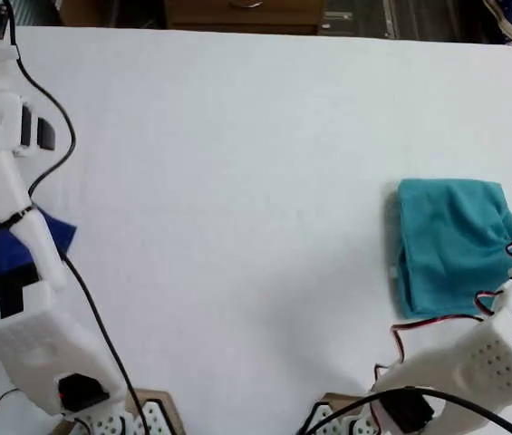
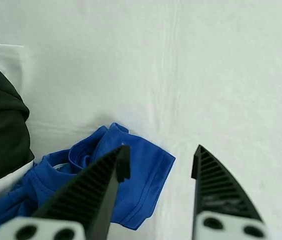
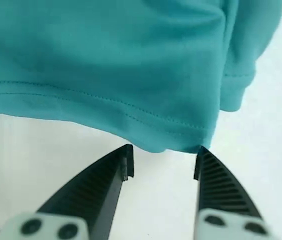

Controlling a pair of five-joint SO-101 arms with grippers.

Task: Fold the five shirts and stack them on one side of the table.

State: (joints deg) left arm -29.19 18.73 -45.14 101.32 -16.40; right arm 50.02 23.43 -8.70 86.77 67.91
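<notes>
I think the left tool [image 2: 160, 154], jaws apart, should grip the hem of the blue shirt [image 2: 136, 185], while the right tool [image 3: 163, 155], also apart, hovers by the teal shirt [image 3: 106, 65].

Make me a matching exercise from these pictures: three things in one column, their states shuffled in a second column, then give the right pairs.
Things:
1. teal shirt
2. blue shirt
3. left end effector

States:
A. open
B. folded into a neat rectangle
C. crumpled, not yet folded

Pairs: 1-B, 2-C, 3-A.
</notes>
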